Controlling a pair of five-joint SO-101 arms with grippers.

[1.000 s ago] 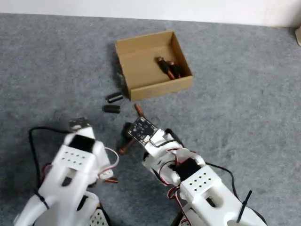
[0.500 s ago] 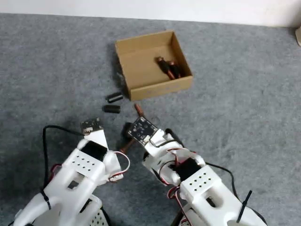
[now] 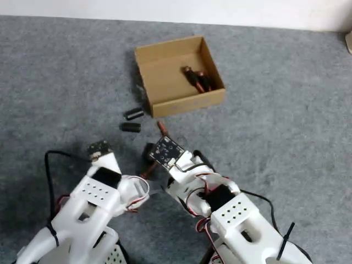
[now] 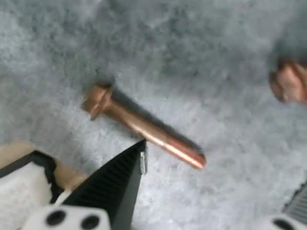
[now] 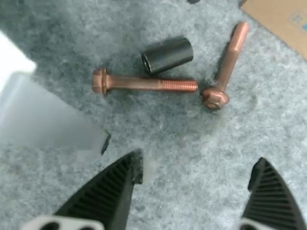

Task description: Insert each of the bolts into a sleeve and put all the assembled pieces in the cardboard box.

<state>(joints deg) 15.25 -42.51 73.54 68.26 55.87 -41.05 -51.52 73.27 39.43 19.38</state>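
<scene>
A copper bolt (image 4: 144,125) lies flat on the grey carpet just off the black fingertip (image 4: 125,167) of my left gripper (image 4: 206,196), which is open and holds nothing. Another bolt (image 5: 144,83) lies beyond my right gripper (image 5: 192,187), also open and empty, with a black sleeve (image 5: 168,55) touching it and a third bolt (image 5: 225,67) beside it. Two more sleeves (image 3: 133,114) (image 3: 130,127) lie on the carpet near the cardboard box (image 3: 165,82). Assembled pieces (image 3: 197,78) rest inside the box.
Both arms crowd the near middle of the carpet: the left arm (image 3: 93,198) and the right arm (image 3: 220,203) nearly meet over the loose bolts. A box corner (image 5: 283,14) sits past the third bolt. A blurred white part of the left arm (image 5: 38,115) juts in beside my right gripper.
The left arm swung to the right and forward, then drew back a little to the left, bringing its gripper in over the bolt nearest it. The right arm, sleeves and box have not moved.
</scene>
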